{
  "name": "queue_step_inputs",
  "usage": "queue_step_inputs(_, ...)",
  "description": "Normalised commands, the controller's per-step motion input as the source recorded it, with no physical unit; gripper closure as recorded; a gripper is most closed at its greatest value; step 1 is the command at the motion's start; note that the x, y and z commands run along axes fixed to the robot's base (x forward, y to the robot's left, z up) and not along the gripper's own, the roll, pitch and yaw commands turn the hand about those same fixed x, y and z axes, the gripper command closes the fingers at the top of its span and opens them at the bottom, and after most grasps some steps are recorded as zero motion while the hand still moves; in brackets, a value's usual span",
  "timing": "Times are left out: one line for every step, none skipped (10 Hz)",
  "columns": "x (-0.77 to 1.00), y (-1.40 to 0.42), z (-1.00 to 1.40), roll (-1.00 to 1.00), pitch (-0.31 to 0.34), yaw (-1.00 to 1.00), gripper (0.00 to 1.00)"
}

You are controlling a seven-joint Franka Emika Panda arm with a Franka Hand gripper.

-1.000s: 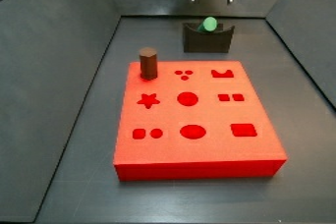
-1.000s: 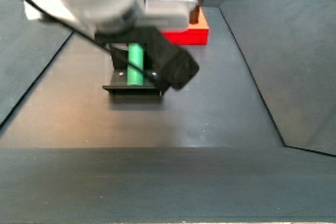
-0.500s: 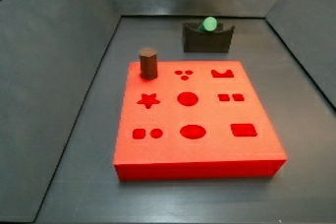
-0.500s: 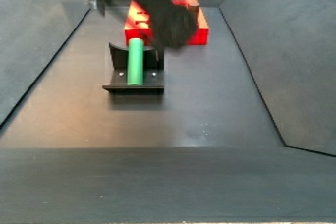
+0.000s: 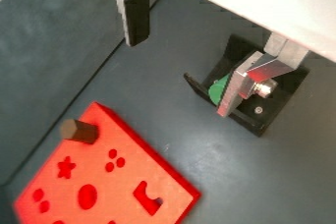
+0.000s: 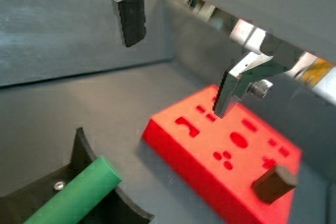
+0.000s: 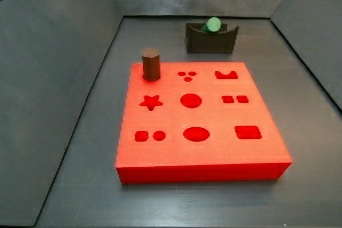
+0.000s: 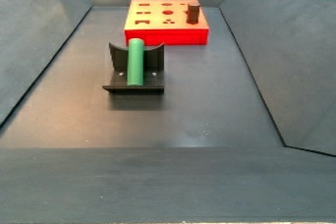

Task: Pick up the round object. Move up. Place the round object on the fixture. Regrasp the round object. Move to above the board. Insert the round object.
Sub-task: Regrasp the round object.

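Note:
The green round object (image 7: 213, 24) lies in the notch of the dark fixture (image 7: 210, 42) behind the red board (image 7: 201, 142). A side view shows the round object (image 8: 134, 59) along the fixture (image 8: 134, 88), in front of the board (image 8: 164, 33). Only my gripper's fingertips show, at the top edge of both side views. In both wrist views my gripper (image 5: 180, 78) (image 6: 176, 76) hangs open and empty, well above the floor. Below it are the round object (image 5: 218, 87) (image 6: 79, 196), the fixture (image 5: 269, 115) (image 6: 89, 152) and the board (image 5: 105, 184) (image 6: 223, 164).
A short dark-brown peg (image 7: 152, 64) (image 8: 192, 14) stands upright on one corner of the board, also seen from the wrist (image 5: 82, 130) (image 6: 276, 184). Sloping dark walls enclose the floor on both sides.
My gripper has risen away from the fixture and almost left both side views. The round object stays lying on the fixture.

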Motion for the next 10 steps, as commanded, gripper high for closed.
queue_step_inputs(-0.03, 0.0, 0.04, 1.0, 0.029, 0.02, 0.0)
queue_step_inputs(-0.03, 0.0, 0.02, 1.0, 0.027, 0.02, 0.0)
queue_step_inputs(-0.03, -0.03, 0.01, 1.0, 0.019, 0.02, 0.0)
queue_step_inputs(-0.04, -0.03, 0.01, 1.0, 0.016, 0.02, 0.0)
queue_step_inputs(-0.03, -0.02, 0.01, 1.0, 0.008, 0.02, 0.0)
queue_step_inputs(-0.03, -0.03, 0.0, 1.0, 0.002, 0.02, 0.0)
queue_step_inputs(-0.02, -0.02, 0.01, 1.0, -0.005, 0.02, 0.0)
queue_step_inputs(-0.02, -0.02, 0.01, 1.0, -0.007, 0.02, 0.0)
queue_step_inputs(-0.02, -0.02, 0.0, 1.0, -0.006, 0.02, 0.0)
queue_step_inputs(-0.02, -0.02, 0.01, 1.0, -0.004, 0.03, 0.0)
